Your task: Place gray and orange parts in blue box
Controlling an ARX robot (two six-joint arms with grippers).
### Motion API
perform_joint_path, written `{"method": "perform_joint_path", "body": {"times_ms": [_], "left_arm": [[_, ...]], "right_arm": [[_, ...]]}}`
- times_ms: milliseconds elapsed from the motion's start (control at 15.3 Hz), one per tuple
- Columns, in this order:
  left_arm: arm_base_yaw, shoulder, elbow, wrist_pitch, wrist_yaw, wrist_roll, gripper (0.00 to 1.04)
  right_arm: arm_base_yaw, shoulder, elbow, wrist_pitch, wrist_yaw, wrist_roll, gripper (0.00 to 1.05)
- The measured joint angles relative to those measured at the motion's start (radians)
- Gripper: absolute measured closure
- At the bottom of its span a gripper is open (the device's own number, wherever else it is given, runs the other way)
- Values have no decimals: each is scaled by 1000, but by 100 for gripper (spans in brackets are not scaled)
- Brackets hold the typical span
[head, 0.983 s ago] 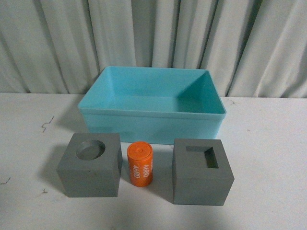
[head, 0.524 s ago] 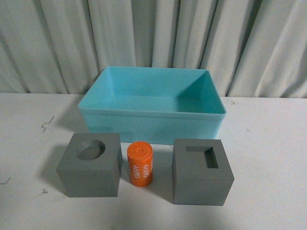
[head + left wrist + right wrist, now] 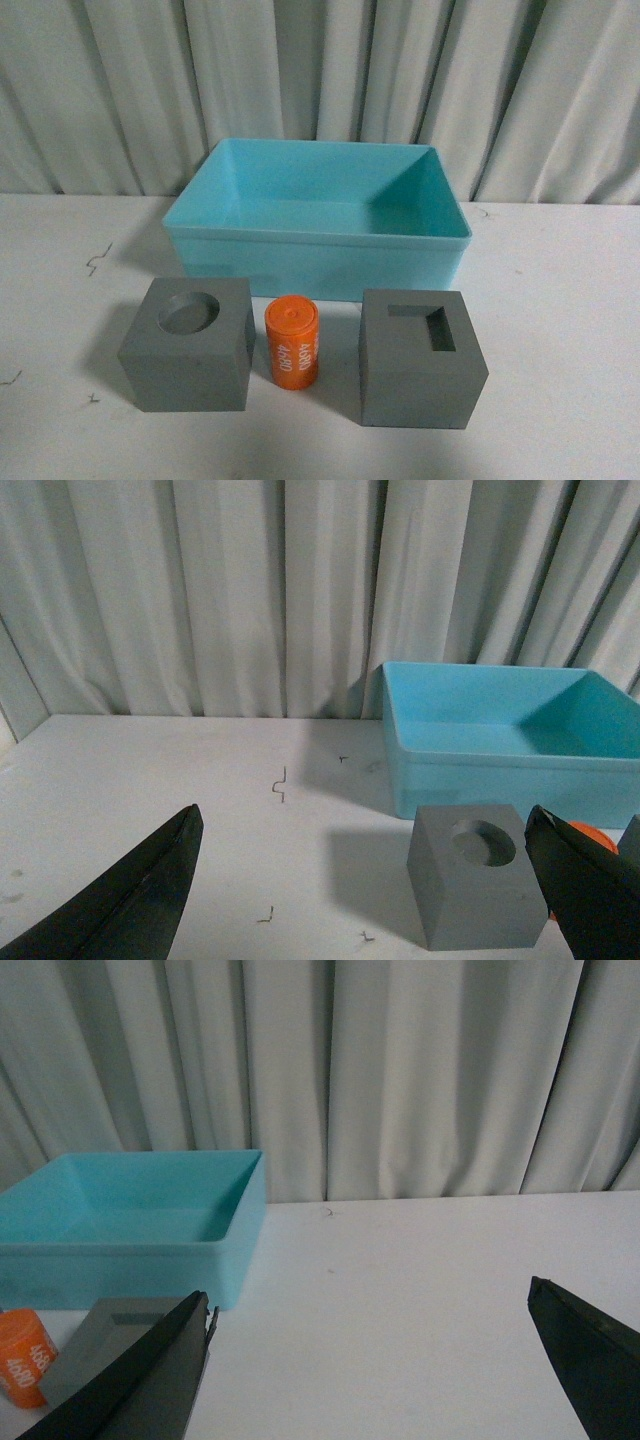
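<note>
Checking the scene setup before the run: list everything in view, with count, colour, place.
turquoise rectangular plastic bin: 1, light blue, back centre of the table, no parts in it
matte gray cube with round recess: 1, gray, in front of the bin, to the left
matte gray cube with rectangular recess: 1, gray, in front of the bin, to the right
small orange cylinder with white numerals: 1, orange, upright between the two cubes
white table: 1, white, under everything
pleated curtain: 1, pale gray, behind the table
left hand: 1, black fingers, open, holding nothing, wrist view only
right hand: 1, black fingers, open, holding nothing, wrist view only
</note>
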Motion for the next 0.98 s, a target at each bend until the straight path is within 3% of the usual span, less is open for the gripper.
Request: {"method": "perform_joint_path", "body": {"times_ms": [66,131,197,262,393,590,852,983], "left_arm": [[0,0,0,0,0,0,7],[0,0,0,1,2,0,7],[0,0,0,0,-1,0,7],[0,0,0,0,0,0,7],[0,0,0,0,0,0,7],[0,0,0,0,0,0,7],[0,0,0,0,0,0,7],[0,0,0,0,0,0,7]], "right_arm": [[34,86,72,-195,110,64,6],[-5,293,163,-292,177,138,6],[-132,455,217,-190,138,154,6],[-202,728,340,58,-43,60,6],[-82,963,364,214,-84,-21,6],[108,1215,371,416,-11,-31,6],[237,1454,420,551,43,63,6],[291,1671,533,574,94,196,6]]}}
